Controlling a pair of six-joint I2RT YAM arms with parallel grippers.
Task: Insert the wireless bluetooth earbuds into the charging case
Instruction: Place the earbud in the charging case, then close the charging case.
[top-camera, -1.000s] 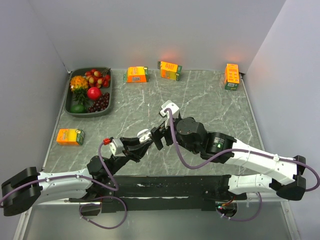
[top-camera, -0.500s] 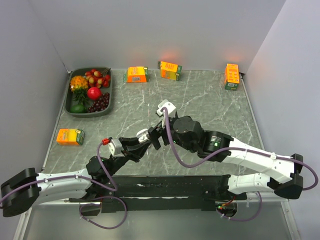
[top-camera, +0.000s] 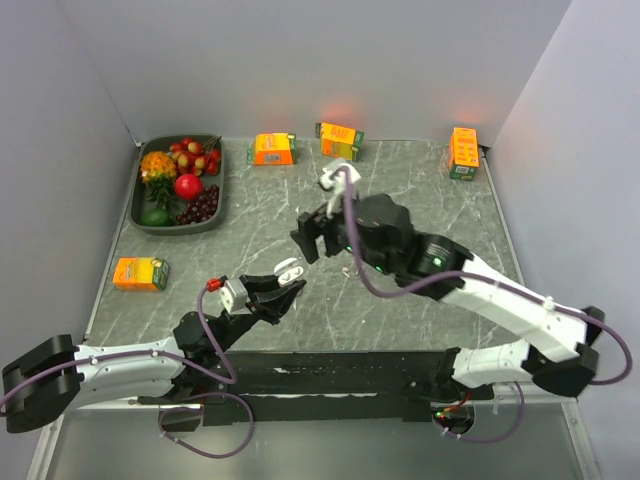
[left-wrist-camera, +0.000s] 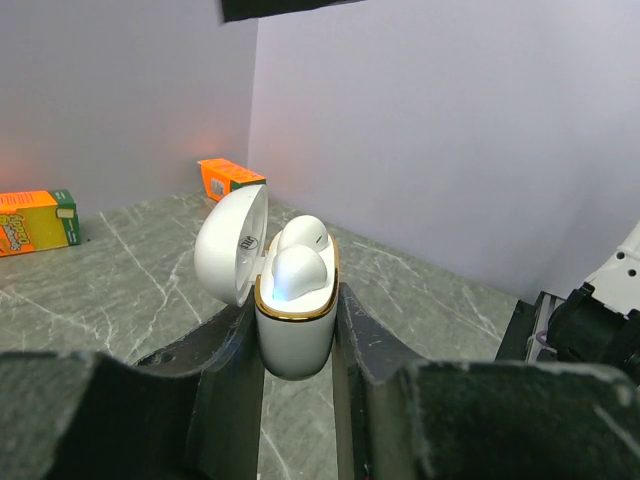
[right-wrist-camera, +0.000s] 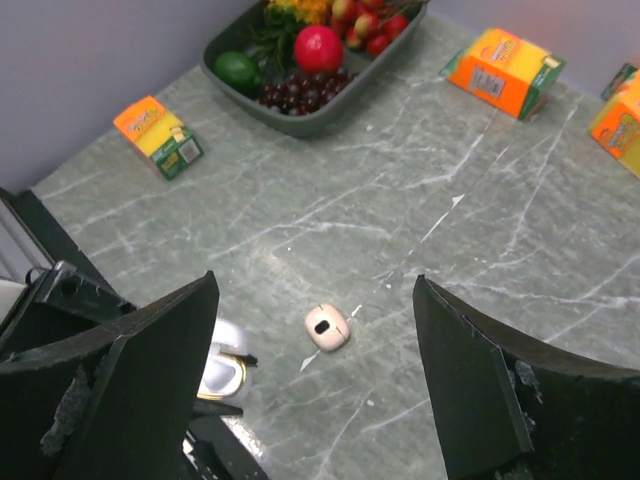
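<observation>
The white charging case (left-wrist-camera: 295, 330) with a gold rim stands upright between my left gripper's (left-wrist-camera: 297, 312) fingers, which are shut on its sides. Its lid (left-wrist-camera: 232, 245) is swung open to the left. Two white earbuds (left-wrist-camera: 293, 275) sit in the case, one behind the other. In the top view the case (top-camera: 288, 268) is held well above the table's near middle. My right gripper (top-camera: 312, 238) hangs farther back and higher, open, with nothing between its fingers. Its wrist view looks down on the case (right-wrist-camera: 222, 365) at lower left.
A small beige rounded-square piece (right-wrist-camera: 327, 327) with a hole lies on the marble below my right gripper. A dark fruit tray (top-camera: 222, 190) sits at the far left. Orange cartons stand at the back (top-camera: 272, 149), (top-camera: 340, 140), (top-camera: 463, 152) and at the left edge (top-camera: 140, 272).
My right gripper has drawn away from the case, rising and moving toward the back of the table, still open. The left gripper and case have stayed put.
</observation>
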